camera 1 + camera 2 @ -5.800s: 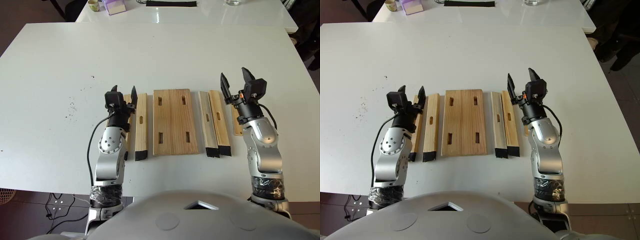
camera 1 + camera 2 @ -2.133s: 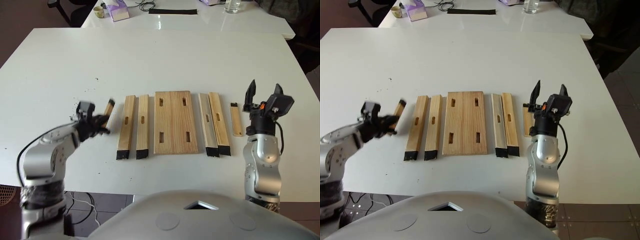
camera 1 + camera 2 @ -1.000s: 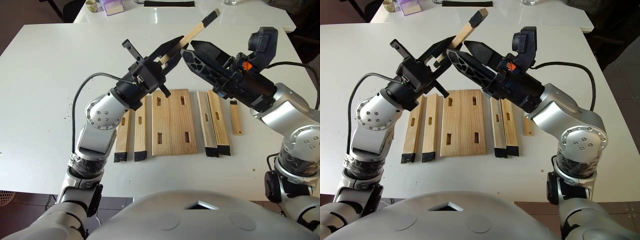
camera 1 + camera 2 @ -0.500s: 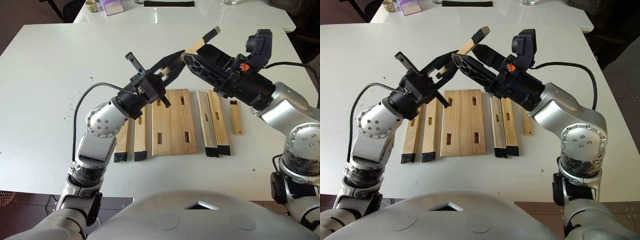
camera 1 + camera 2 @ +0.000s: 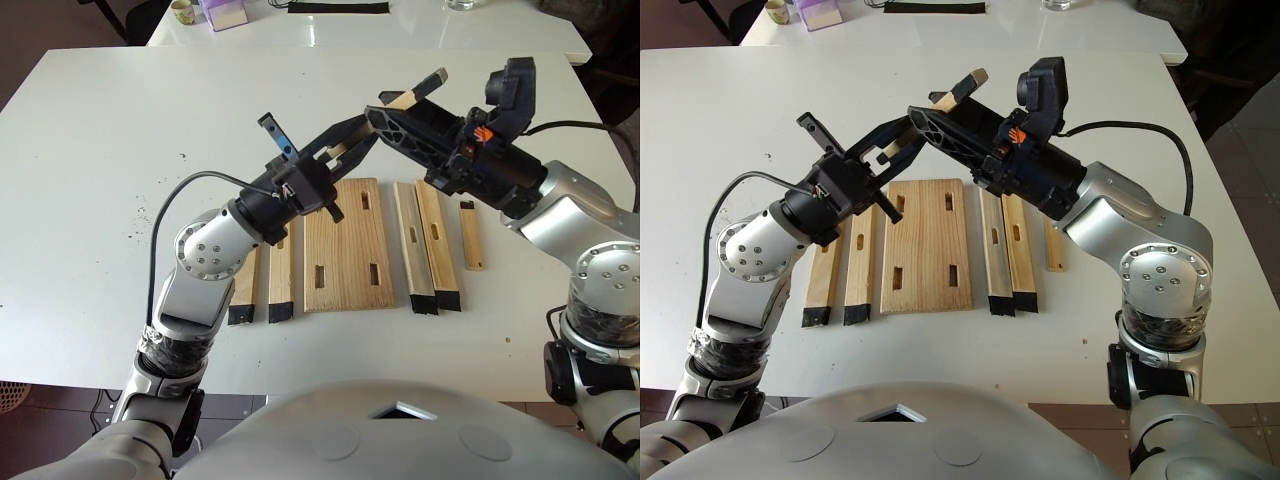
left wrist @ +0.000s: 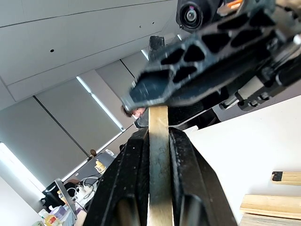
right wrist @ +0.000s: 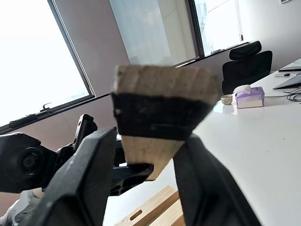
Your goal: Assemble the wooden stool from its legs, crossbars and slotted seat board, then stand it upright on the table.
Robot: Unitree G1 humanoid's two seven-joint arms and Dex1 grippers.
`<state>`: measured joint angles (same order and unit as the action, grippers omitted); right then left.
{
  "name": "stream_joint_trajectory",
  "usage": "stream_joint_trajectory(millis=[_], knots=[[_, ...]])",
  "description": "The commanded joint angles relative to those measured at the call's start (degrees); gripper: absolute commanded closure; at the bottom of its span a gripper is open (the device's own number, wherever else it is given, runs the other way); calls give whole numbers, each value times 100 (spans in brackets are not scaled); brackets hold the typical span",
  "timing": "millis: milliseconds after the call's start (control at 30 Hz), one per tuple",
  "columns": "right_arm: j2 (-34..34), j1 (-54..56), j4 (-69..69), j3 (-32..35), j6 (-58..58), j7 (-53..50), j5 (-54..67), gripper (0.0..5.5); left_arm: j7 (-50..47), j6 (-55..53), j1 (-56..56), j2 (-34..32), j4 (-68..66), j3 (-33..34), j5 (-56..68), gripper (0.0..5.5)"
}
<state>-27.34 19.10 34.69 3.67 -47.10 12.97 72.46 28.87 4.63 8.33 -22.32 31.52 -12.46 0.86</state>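
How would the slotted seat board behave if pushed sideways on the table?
Probably stiff: the seat board is a flat wooden slab. It would likely slide, not roll or tip, on the smooth table. Legs lying close beside it would probably move too.

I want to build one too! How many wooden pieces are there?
7. On the table: the seat board, two legs left of it, two legs right of it, and a short crossbar farthest right. A second crossbar is held in the air.
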Motion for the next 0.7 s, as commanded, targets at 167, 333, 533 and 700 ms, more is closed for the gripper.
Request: stream_joint_trajectory(millis=[167, 333, 533, 700], knots=[[-164, 129, -103, -83, -23, 307, -337, 420, -10, 93, 41, -52, -101, 94, -133, 509], [-161, 54, -71, -161, 44, 437, -653, 420, 70, -110, -15, -120, -230, 102, -147, 442], [-235, 136, -154, -19, 355, 546, -1301, 420, -101, -236, -67, -76, -605, 190, -293, 356], [-1248, -22, -789, 490, 1160, 1557, -2588, 420, -187, -438, -333, -79, -832, 483, -157, 350]])
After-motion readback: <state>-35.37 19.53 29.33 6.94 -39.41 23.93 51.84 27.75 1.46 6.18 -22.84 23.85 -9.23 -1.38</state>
